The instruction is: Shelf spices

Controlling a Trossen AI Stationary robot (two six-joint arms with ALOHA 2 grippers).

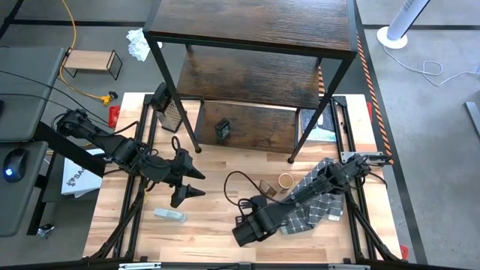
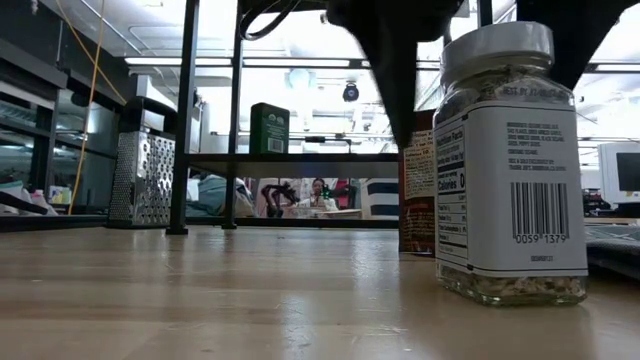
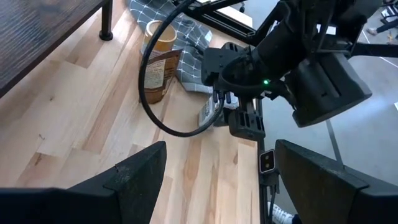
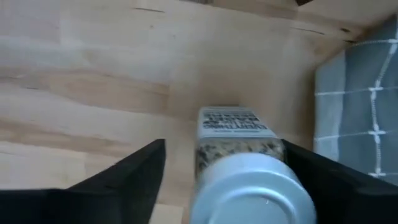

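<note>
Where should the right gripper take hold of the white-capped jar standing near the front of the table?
On the body just under the white cap, coming from above. The white-capped jar stands upright with flat labelled sides, and the right gripper is open, one finger on either side, so closing there probably seats the fingers squarely.

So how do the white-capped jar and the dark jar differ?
The white-capped jar stands on the table inside the open right end effector; the dark jar sits on the shelf's lowest board. The white-capped jar is clear, the dark jar opaque. Both stand upright.
</note>
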